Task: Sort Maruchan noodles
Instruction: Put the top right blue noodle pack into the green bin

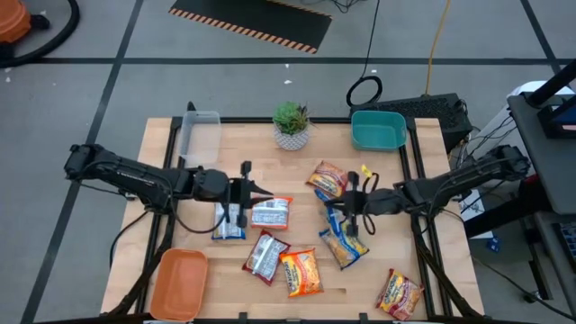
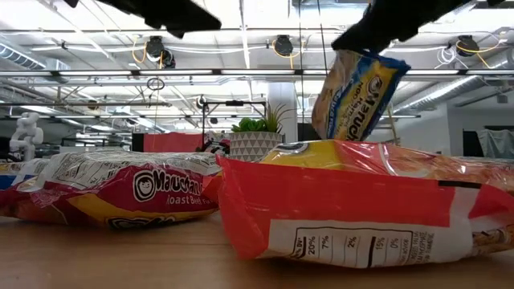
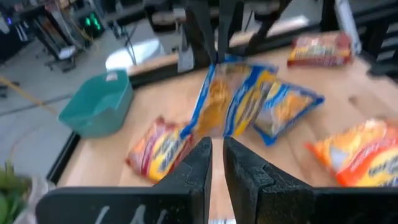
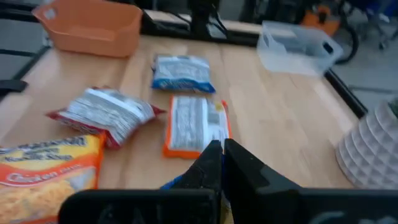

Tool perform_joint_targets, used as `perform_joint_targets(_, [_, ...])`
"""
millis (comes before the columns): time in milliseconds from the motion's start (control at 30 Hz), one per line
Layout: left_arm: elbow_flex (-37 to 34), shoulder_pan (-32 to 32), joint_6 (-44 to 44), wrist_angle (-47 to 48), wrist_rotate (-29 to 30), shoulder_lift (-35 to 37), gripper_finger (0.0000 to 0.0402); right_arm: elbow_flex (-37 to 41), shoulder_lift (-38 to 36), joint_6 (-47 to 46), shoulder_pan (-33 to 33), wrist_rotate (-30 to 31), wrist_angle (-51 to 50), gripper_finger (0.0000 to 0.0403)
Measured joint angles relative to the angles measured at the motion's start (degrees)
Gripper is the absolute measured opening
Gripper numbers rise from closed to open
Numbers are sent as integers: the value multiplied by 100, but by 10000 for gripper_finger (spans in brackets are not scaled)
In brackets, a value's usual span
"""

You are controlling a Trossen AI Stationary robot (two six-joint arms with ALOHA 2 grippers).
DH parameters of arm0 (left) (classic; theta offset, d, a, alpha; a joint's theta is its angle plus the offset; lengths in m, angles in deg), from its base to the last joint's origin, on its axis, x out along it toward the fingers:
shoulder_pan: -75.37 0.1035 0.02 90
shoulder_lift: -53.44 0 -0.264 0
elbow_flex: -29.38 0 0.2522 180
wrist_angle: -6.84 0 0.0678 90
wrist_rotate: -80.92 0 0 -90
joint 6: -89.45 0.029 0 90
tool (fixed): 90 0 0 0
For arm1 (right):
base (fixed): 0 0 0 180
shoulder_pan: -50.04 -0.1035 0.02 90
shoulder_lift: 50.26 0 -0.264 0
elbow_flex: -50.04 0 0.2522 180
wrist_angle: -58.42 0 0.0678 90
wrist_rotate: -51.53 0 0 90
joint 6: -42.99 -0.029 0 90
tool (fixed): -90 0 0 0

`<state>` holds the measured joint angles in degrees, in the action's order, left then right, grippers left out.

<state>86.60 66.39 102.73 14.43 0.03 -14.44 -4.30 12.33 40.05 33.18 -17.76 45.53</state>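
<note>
Blue-and-yellow wrapper hangs off the table in my right gripper, clamped on 1 noodle packet. The low and left wrist views show that lift, and the low view shows the "Maruchan" lettering, also printed on a red packet lying below. From overhead, my left gripper hovers nearly closed, empty, above the orange-edged packet mid-table.

Low view's arms cut off at top edge, orange packet cropped at right edge, blue packet mostly hidden behind right gripper fingers in right wrist view, left wrist view blurred.
</note>
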Motion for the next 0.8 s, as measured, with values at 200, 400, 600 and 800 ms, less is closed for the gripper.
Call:
perform_joint_targets(200, [-1, -156, -106, -385, -3, -70, 111, 0, 0, 152, -154, -2, 402, 0])
perform_joint_targets(400, [5, -209, -291, -682, -93, -379, 213, -4, -4, 249, -218, -6, 989, 0])
perform_joint_targets(600, [-4, -209, -98, -1359, -540, -917, 271, -6, 31, 214, -278, -292, 1235, 0])
perform_joint_targets(800, [123, 128, -457, -1511, -1299, -1119, 280, -7, 146, 385, -427, -318, 1578, 0])
